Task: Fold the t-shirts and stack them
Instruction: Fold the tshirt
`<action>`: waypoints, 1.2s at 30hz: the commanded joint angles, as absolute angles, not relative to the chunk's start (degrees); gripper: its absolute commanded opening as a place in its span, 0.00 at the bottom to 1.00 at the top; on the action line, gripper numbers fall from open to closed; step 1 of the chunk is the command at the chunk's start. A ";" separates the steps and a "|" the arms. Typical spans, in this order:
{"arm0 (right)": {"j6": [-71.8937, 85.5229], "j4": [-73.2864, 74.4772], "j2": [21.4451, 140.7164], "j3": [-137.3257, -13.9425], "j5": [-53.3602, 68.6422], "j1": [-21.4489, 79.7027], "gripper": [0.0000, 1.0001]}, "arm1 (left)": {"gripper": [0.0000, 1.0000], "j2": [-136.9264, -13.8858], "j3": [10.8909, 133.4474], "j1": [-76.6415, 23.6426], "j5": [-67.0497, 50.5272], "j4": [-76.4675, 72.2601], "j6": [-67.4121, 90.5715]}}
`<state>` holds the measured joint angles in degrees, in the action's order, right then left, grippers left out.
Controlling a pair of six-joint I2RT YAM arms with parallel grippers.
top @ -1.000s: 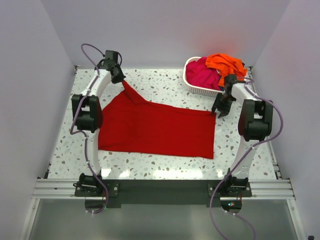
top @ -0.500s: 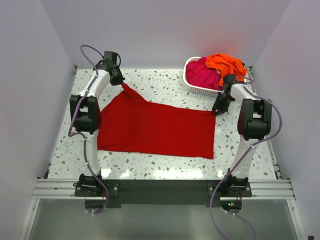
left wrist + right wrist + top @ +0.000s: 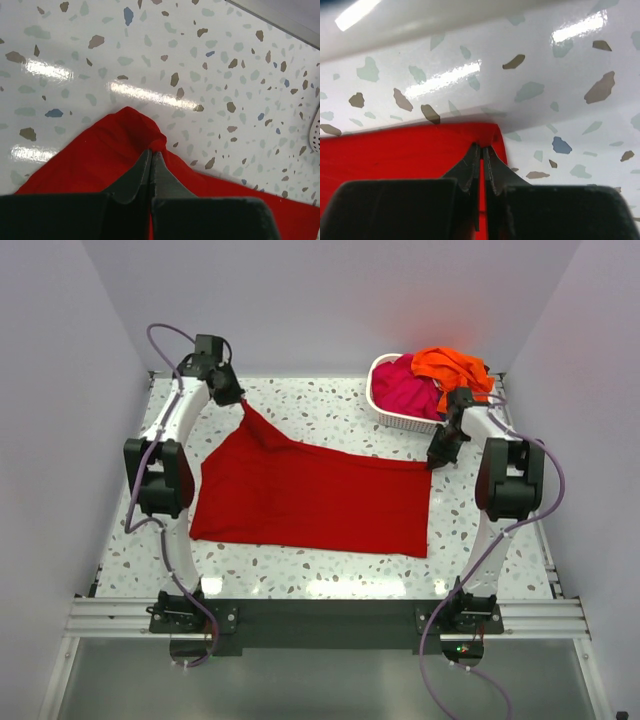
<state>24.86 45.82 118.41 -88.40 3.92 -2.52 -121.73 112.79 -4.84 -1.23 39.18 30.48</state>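
The deep red t-shirt (image 3: 310,495) lies spread across the table middle. My left gripper (image 3: 240,400) is shut on its far left corner, pulling it up into a peak; the pinched cloth shows in the left wrist view (image 3: 135,135) just past the gripper (image 3: 151,152). My right gripper (image 3: 434,461) is shut on the far right corner, seen in the right wrist view (image 3: 481,147) with red cloth (image 3: 395,150) between the jaws. The magenta-pink t-shirt (image 3: 402,390) and the bright orange t-shirt (image 3: 450,367) lie heaped in the basket.
The white slatted basket (image 3: 392,418) stands at the back right, close behind my right gripper; its rim shows in the right wrist view (image 3: 420,25). White walls enclose the speckled table (image 3: 330,405) on three sides.
My left gripper has moved back and to the left, drawing the red shirt's corner and left edge with it. The right gripper has closed on its corner.
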 commanded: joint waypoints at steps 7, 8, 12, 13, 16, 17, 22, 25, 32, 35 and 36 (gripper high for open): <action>22.06 51.24 109.78 -87.28 4.13 -2.46 0.00 | 0.00 -110.84 104.25 -1.32 -8.34 40.43 31.64; 21.71 51.68 109.25 -87.10 4.04 -2.46 0.00 | 0.00 -110.13 103.63 -1.23 -8.96 40.78 31.81; 20.22 53.87 106.27 -85.35 4.39 -2.37 0.00 | 0.00 -104.61 98.19 -1.14 -8.62 41.04 32.17; 19.95 54.31 105.82 -84.91 4.39 -2.46 0.00 | 0.00 -103.46 97.04 -1.06 -8.53 41.04 32.34; 18.64 56.07 104.15 -82.54 4.92 -2.37 0.00 | 0.00 -98.98 92.13 -0.53 -9.23 41.13 33.48; 18.28 56.77 103.80 -81.92 5.10 -2.37 0.00 | 0.00 -97.83 90.89 -0.35 -9.75 41.22 33.66; 16.35 58.45 101.87 -77.96 5.98 -1.94 0.00 | 0.00 -89.66 84.30 0.00 -10.19 42.80 34.98; 15.56 59.15 101.25 -76.99 6.15 -1.15 0.00 | 0.00 -85.53 81.84 0.00 -10.20 44.38 35.51; 15.20 59.59 98.70 -73.14 5.45 1.32 0.00 | 0.00 -76.40 75.42 0.00 -7.04 49.48 35.68; 15.47 59.07 98.18 -71.20 5.45 2.19 0.00 | 0.00 -73.05 72.95 0.00 -6.07 51.24 36.12; 15.47 59.15 97.91 -70.93 5.36 2.28 0.00 | 0.00 -72.34 71.91 0.00 -6.06 51.59 36.30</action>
